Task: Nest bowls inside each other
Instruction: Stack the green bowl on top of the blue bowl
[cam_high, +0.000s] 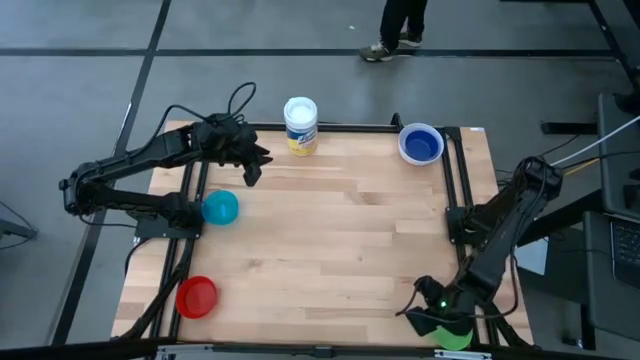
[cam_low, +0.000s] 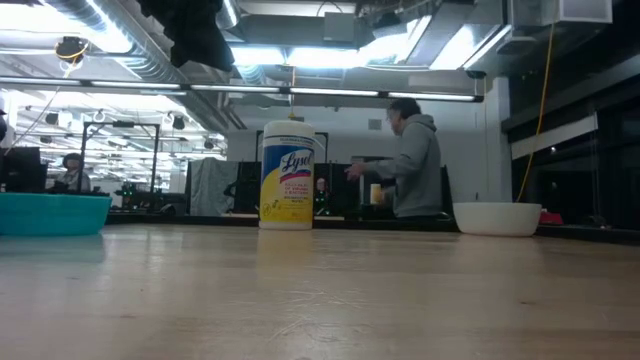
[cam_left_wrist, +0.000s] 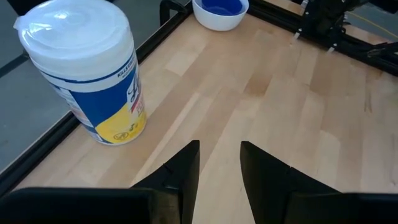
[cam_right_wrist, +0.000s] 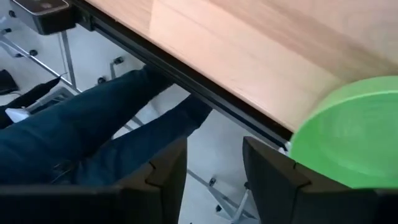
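A green bowl sits at the table's near right corner, by the edge. My right gripper hangs open just left of it, fingers slanting down over the near edge, nothing between them. A white bowl with a dark blue inside stands at the far right. A light blue bowl rests at the left edge, and a red bowl at the near left. My left gripper hovers open above the far left of the table.
A tall white wipes container with a yellow label stands at the far edge. Black frame rails run along the table's sides. A person's legs in jeans are below the near edge. Another person stands beyond the table.
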